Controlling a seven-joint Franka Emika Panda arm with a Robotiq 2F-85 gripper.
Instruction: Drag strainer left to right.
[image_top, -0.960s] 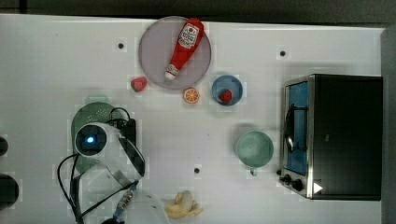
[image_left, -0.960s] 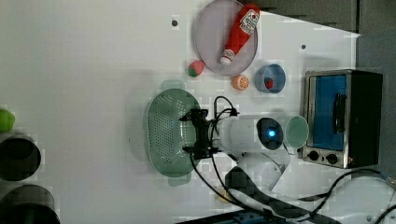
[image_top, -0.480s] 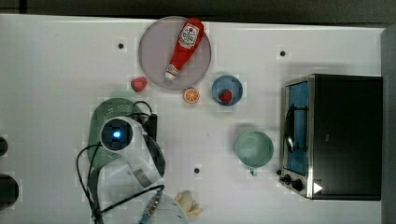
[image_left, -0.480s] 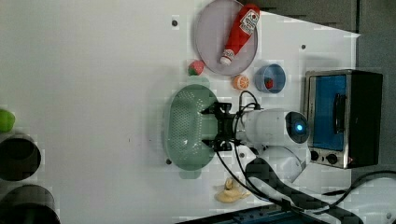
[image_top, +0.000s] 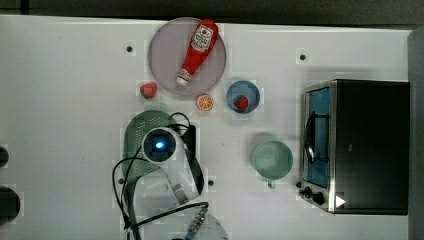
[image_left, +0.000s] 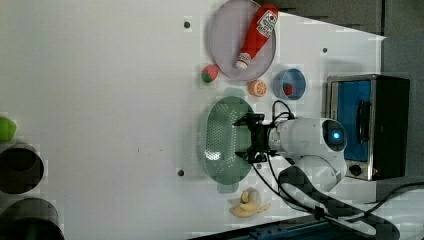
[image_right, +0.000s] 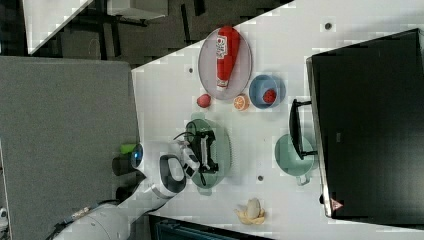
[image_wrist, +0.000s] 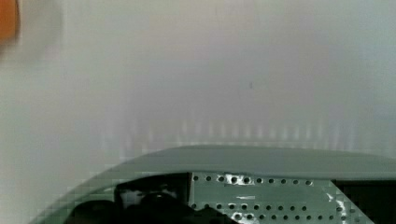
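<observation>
The strainer (image_top: 134, 137), a pale mint-green oval colander dotted with holes, lies on the white table with the arm's wrist covering its right part in the top view. In the left view the strainer (image_left: 217, 135) sits just left of my gripper (image_left: 248, 139), whose black fingers stand wide open and reach down over the strainer's right side. In the right view the gripper (image_right: 206, 150) is inside the strainer (image_right: 224, 145). Its rim and holed wall (image_wrist: 261, 161) run close in front of the wrist camera. Nothing is clamped between the fingers.
A grey plate (image_top: 165, 50) carrying a ketchup bottle (image_top: 196, 51) lies at the back. A strawberry (image_top: 148, 90), an orange slice (image_top: 204, 102) and a blue bowl (image_top: 243, 96) sit near the strainer. A teal cup (image_top: 272, 159) stands before the toaster oven (image_top: 360, 145). A banana (image_left: 247, 204) lies near the front edge.
The arm and the strainer have slid together to the right in the top view and the left view. The fingers have stayed wide open.
</observation>
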